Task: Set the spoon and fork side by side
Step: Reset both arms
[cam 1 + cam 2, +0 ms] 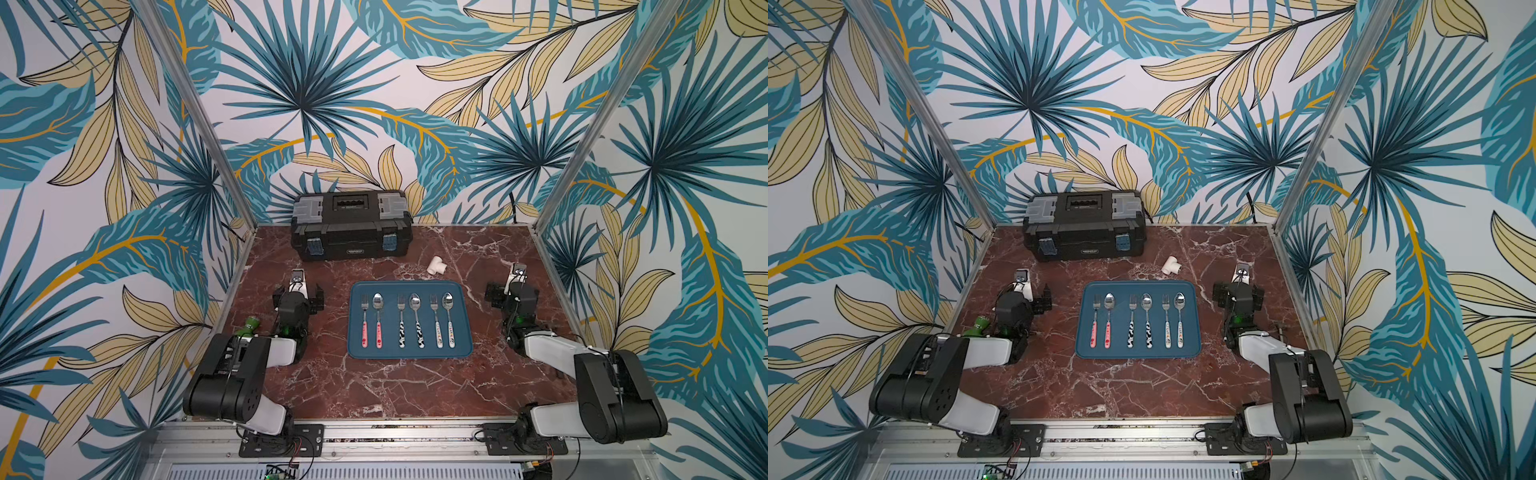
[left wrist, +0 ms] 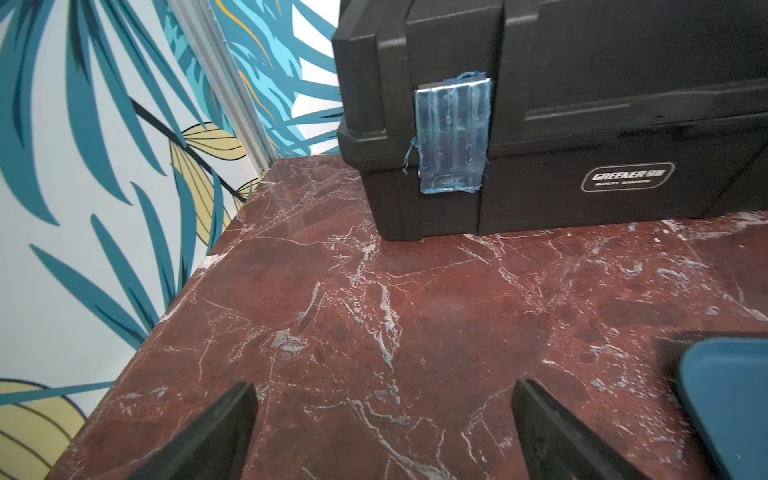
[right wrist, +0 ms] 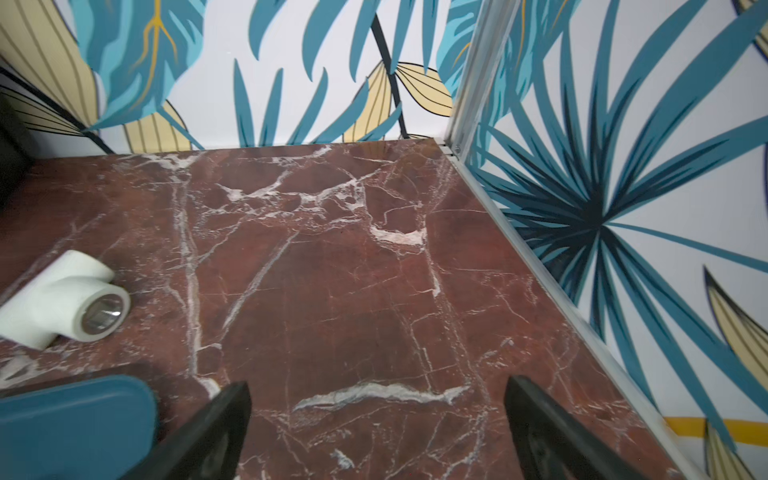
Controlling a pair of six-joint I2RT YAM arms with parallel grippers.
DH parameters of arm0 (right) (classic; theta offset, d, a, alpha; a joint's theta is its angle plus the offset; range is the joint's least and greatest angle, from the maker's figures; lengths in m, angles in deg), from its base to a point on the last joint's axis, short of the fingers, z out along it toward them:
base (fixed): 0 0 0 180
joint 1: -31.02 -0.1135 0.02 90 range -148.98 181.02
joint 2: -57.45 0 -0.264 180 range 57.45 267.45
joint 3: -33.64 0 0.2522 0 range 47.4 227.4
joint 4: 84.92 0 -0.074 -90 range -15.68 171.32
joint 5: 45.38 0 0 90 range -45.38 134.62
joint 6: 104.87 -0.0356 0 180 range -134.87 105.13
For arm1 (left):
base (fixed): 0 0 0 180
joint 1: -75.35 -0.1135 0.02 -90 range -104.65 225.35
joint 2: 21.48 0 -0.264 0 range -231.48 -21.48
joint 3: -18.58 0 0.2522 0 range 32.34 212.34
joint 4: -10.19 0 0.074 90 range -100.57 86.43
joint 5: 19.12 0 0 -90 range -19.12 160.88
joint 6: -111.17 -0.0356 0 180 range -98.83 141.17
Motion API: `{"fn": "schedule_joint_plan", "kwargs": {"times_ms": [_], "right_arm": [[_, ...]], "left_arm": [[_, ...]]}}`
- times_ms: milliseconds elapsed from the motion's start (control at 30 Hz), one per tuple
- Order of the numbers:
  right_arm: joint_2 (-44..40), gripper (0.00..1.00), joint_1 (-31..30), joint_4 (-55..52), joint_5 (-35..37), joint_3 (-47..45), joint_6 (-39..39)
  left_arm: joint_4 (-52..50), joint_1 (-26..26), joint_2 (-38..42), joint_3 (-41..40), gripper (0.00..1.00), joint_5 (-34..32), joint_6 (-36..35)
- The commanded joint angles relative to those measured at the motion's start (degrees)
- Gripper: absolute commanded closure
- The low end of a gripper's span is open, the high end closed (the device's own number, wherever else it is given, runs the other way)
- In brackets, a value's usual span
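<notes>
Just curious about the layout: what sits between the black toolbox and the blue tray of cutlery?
Mostly bare marble table. In both top views only a white pipe fitting lies between the toolbox and the tray, off toward the robot's right.

Cutlery on tray, toolbox behind

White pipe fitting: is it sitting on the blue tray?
No, the white pipe fitting lies on the marble table beyond the blue tray, apart from its far edge.
</notes>
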State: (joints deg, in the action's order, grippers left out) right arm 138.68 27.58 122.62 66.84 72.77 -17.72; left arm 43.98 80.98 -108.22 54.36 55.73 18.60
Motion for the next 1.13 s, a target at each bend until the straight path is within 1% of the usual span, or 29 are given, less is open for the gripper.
{"fn": "schedule_joint_plan", "kwargs": {"times_ms": [0,33,67,100,133,200,833,900,967,1100], "right_arm": [[7.4,0.0,0.1,23.3,-1.9,-8.1,0.3],[6.3,0.01,0.0,20.2,-2.4,-7.6,0.3],[4.2,0.01,0.0,12.1,-2.3,-5.1,-1.6],[5.5,0.0,-0.1,10.7,-2.1,-3.1,-0.6],[6.1,0.01,-0.2,13.0,-2.5,-4.0,0.4],[5.2,0.01,-0.2,10.4,-1.8,-3.4,-0.6],[5.3,0.01,-0.3,10.8,-1.8,-3.5,-0.4],[5.3,0.01,-0.4,10.8,-1.8,-3.5,-0.5],[5.3,0.01,-0.3,10.8,-1.8,-3.5,-0.4],[5.3,0.01,-0.3,10.8,-1.8,-3.5,-0.4]], "left_arm": [[0.8,0.3,-0.4,0.7,0.0,2.4,-1.3],[0.7,0.3,-0.4,0.7,0.0,2.4,-1.2],[0.7,0.3,-0.4,0.7,0.0,2.4,-1.2],[0.6,0.3,-0.4,0.7,0.0,2.4,-1.3],[0.6,0.3,-0.4,0.7,0.0,2.3,-1.3],[0.6,0.2,-0.4,0.8,0.0,2.5,-1.2],[0.4,0.1,-0.4,0.9,0.0,2.9,-1.2],[0.0,0.0,-0.4,1.1,0.0,3.3,-1.2],[-0.8,-1.2,-0.3,1.4,0.0,5.3,-0.8],[-0.6,-1.2,-0.3,1.4,0.0,5.6,-0.7]]}}
